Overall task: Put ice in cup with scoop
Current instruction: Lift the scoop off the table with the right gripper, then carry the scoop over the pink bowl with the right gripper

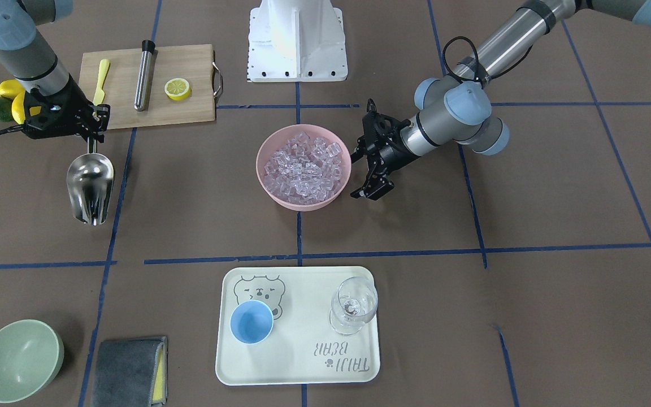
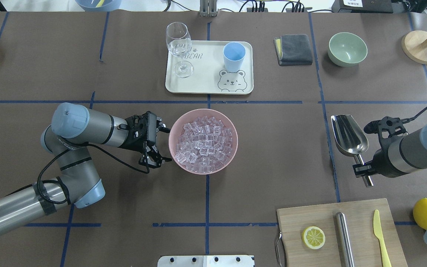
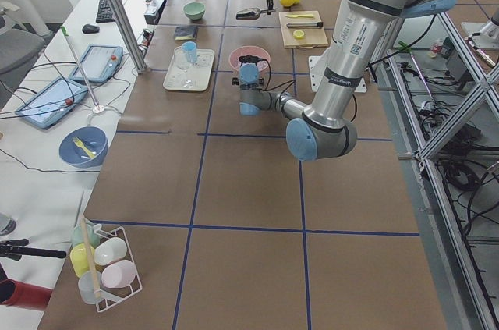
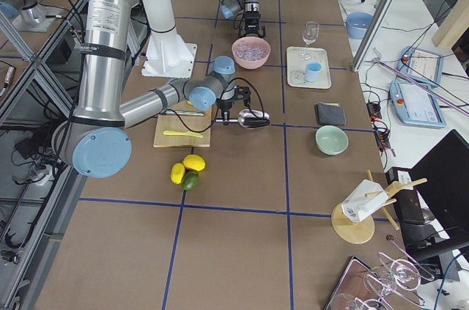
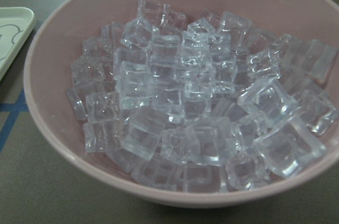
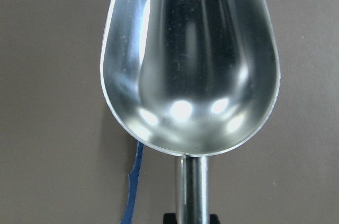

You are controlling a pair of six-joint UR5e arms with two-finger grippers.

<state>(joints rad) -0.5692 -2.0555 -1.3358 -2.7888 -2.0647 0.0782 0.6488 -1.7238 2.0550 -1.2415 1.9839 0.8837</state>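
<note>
Our right gripper (image 2: 362, 170) is clenched on the thin handle of the scoop (image 2: 348, 135). The blade is empty, faces up and hangs low over the table (image 2: 272, 148), well apart from the ice. Our left gripper (image 2: 160, 145) is spread wide just beside the pink bowl (image 2: 203, 110), grasping nothing; we cannot tell whether a finger touches the rim. The ice (image 2: 204, 144) is all heaped in that bowl. The cup (image 2: 234, 55) stands empty on the tray (image 2: 198, 83), across the table from us, with a glass (image 2: 178, 40) near it.

We judge several risks. The round handle may twist in our grip once the blade is loaded. The bowl may slide when we dig in unless our left gripper braces it. The blade looks wider than the cup's mouth, so cubes may spill, or the light cup may tip.

The table is brown, gridded with blue tape. A board (image 2: 310, 217) lies near our right arm, and desks with tablets stand beyond the table.
</note>
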